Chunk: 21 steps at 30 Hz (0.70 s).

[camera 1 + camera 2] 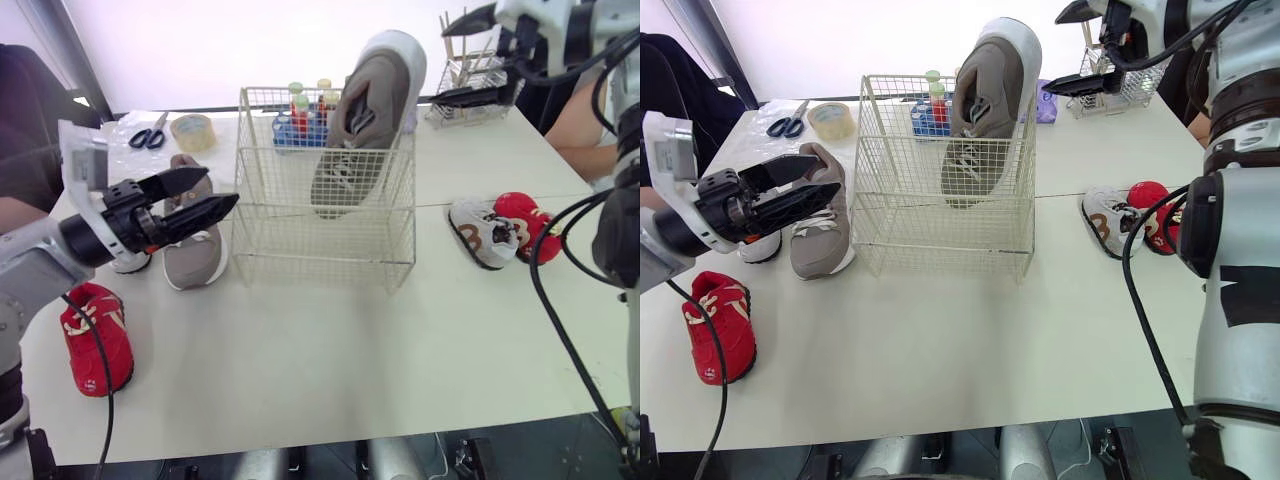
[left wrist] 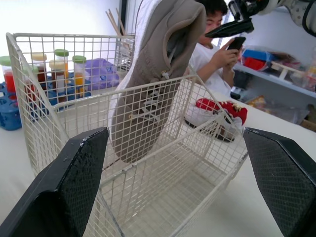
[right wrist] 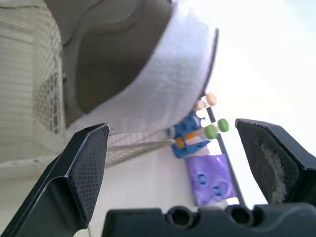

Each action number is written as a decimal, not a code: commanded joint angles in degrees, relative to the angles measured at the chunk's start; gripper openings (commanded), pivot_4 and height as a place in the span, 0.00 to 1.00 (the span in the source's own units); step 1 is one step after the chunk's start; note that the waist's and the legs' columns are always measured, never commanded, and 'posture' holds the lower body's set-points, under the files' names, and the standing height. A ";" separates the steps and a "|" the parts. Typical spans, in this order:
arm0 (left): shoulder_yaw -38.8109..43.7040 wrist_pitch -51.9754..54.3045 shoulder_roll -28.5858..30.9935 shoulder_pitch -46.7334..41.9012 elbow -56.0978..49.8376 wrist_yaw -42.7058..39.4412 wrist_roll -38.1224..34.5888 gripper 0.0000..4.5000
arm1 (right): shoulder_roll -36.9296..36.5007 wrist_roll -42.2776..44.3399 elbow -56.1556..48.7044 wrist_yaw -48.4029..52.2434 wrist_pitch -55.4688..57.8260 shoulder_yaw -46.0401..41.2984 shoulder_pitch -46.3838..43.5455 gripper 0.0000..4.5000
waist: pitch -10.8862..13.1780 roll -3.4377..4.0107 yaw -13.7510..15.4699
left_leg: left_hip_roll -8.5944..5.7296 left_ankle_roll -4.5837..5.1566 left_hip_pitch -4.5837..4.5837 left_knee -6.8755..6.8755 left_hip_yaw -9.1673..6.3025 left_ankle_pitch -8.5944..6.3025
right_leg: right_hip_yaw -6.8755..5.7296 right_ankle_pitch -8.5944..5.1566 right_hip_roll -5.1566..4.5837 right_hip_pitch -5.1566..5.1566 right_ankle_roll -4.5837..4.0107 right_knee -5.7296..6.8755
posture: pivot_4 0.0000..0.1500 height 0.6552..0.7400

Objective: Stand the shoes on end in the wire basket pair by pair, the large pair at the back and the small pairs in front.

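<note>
So, the wire basket (image 1: 300, 240) sits around the middle of the white table (image 1: 330, 350) with just one big grey shoe (image 1: 365, 115) in it. It stands toe down, heel sticking up over the rim, leaning into the far right corner. Its mate, the other grey shoe (image 1: 195, 262), lies flat on the table just left of the basket. The left gripper (image 1: 222, 188) hovers right over that one, pointing at the basket, fingers spread and holding nothing. There's a small red shoe (image 1: 95, 340) on the near left of the table, and a bit of a small white shoe (image 1: 760, 248) peeks out beside the grey one, mostly hidden by the arm. Over on the right, well apart from the basket, a small white-and-brown shoe (image 1: 482, 232) and another red shoe (image 1: 528, 222) lie touching each other. The right gripper (image 1: 438, 60) is held up high at the far right, above the basket's rim level, fingers wide apart and empty too. Behind the basket is a blue tube rack (image 1: 295, 125), and at the far left are scissors (image 1: 150, 133) and a tape roll (image 1: 193, 130). A person (image 2: 217, 44) holding a phone sits beyond the table's right side.
</note>
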 commanded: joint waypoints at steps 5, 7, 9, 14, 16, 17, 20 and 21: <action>3.54 -1.90 5.48 -0.73 5.00 -2.46 6.11 1.00 | -0.48 16.54 -9.62 12.80 13.05 -11.21 -1.63 0.99 | 0.01 0.01 -0.02 | 0.02 0.01 0.00 -0.02 0.01 0.00 | 0.01 0.00 0.01 -0.02 0.00 0.01 | 1.00 1.00; 2.33 -3.75 8.55 -2.40 10.50 -2.15 12.12 1.00 | 0.57 27.06 -22.69 14.55 25.80 -12.13 3.94 0.99 | 0.00 0.01 0.00 | 0.03 0.01 0.00 -0.04 0.01 0.00 | 0.01 0.00 0.00 -0.02 0.00 0.00 | 1.00 1.00; -1.22 -5.85 11.23 -6.80 18.96 -1.63 18.72 1.00 | 2.66 36.28 -41.02 14.84 38.38 -12.81 13.29 0.99 | -0.08 -0.12 0.13 | 0.08 0.02 0.00 0.03 -0.06 0.00 | -0.02 0.00 0.04 0.02 0.00 0.03 | 1.00 1.00; -11.47 -8.71 9.85 -20.69 37.83 -3.31 30.62 1.00 | 5.83 43.56 -65.87 7.76 49.78 -12.34 27.84 0.99 | -0.09 -0.10 0.93 | -0.06 0.28 0.13 0.18 -0.11 0.04 | -0.05 0.01 -0.09 0.10 0.01 0.41 | 1.00 1.00; -15.47 -9.98 7.18 -28.41 48.49 -3.48 35.71 1.00 | 7.47 46.09 -71.40 4.26 53.08 -12.34 31.36 0.99 | -0.09 -0.12 1.85 | -0.13 0.30 0.10 0.40 -0.10 0.02 | -0.05 0.01 -0.13 0.00 0.02 0.77 | 1.00 1.00; -17.40 -11.25 5.24 -33.23 56.10 -3.26 38.81 1.00 | 8.24 46.81 -73.64 2.29 54.01 -12.23 32.90 0.99 | -0.10 -0.16 2.12 | -0.12 0.32 0.06 0.47 -0.11 0.01 | -0.05 0.01 -0.11 0.02 0.02 0.75 | 1.00 1.00; -21.12 -16.40 1.40 -42.78 73.12 -3.88 46.40 1.00 | 8.85 49.21 -77.43 -1.62 56.75 -12.86 34.86 0.99 | -0.15 -0.27 2.03 | -0.12 0.38 -0.18 0.92 -0.30 -0.02 | -0.20 0.01 0.02 0.05 0.03 0.76 | 1.00 1.00; -21.72 -18.07 0.51 -44.83 77.18 -4.08 48.21 1.00 | 8.60 49.84 -78.42 -2.29 57.26 -12.97 35.25 0.99 | -0.15 -0.28 1.89 | -0.15 0.42 -0.24 0.98 -0.26 -0.03 | -0.21 0.01 0.04 0.03 0.03 0.75 | 1.00 1.00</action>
